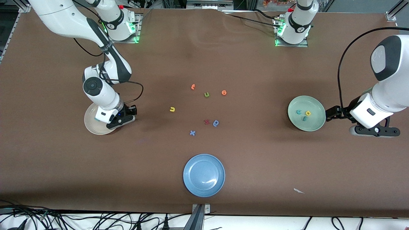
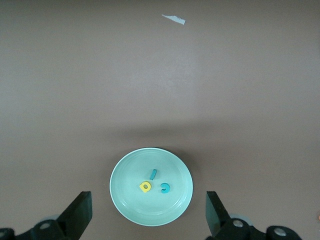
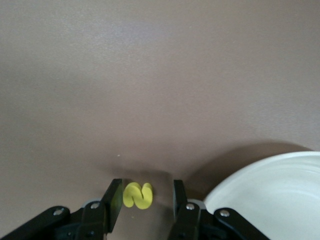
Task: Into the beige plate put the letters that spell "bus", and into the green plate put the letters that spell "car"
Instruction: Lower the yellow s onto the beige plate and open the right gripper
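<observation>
Front view: right hand low at the beige plate, at that plate's edge toward the desk's middle, fingers hidden under the wrist and whatever sits between them not visible. Left hand off the green plate toward the left arm's end of the desk, waiting. Teal c, yellow a and teal r lying in the green plate. Yellow u loose on the brown desk between the beige plate and a scatter of other small letters. Blue plate nearest the camera, with a white scrap toward the left arm's end.

Left wrist view: fingers spread wide, holding nothing, green plate seen between them farther off. Same three letters in it: r, a, c. White scrap well apart from the plate.

Right wrist view: fingers partly closed, on both sides of the yellow s without gripping it. Rim of the beige plate just beside, cut off at the frame's edge. Teal b just showing in the beige plate in the front view, at the edge of the right wrist.
</observation>
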